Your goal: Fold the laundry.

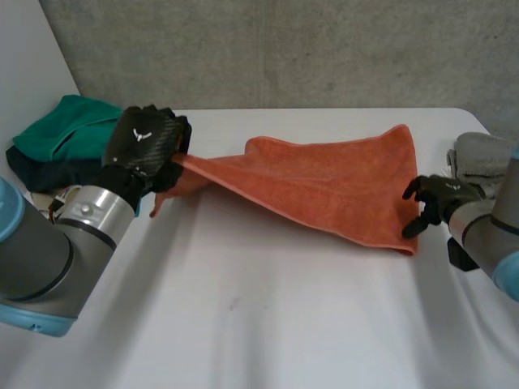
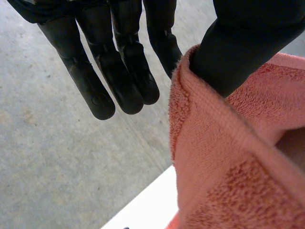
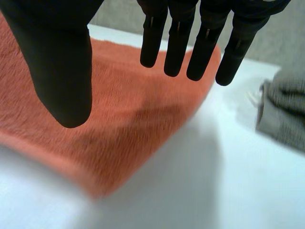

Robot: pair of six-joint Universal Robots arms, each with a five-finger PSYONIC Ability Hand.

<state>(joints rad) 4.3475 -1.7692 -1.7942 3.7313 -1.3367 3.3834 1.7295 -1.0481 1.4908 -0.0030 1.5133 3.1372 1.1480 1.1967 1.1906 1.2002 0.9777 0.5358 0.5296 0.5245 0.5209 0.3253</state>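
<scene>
An orange towel (image 1: pixel 324 182) is stretched across the white table (image 1: pixel 268 316), folded over on itself. My left hand (image 1: pixel 146 142) holds its left corner lifted off the table. In the left wrist view the thumb (image 2: pixel 238 47) presses the towel's hem (image 2: pixel 190 124) into the hand, while the other fingers (image 2: pixel 119 71) hang straight beside it. My right hand (image 1: pixel 434 198) hovers at the towel's near right corner with fingers spread and nothing in them. In the right wrist view the towel (image 3: pixel 119 124) lies flat below its fingers (image 3: pixel 176 43).
A green cloth (image 1: pixel 61 130) lies on a dark one (image 1: pixel 36 172) at the table's far left, behind my left arm. A grey folded cloth (image 1: pixel 478 154) sits at the far right edge, beside my right hand (image 3: pixel 286 114). The table's front half is bare.
</scene>
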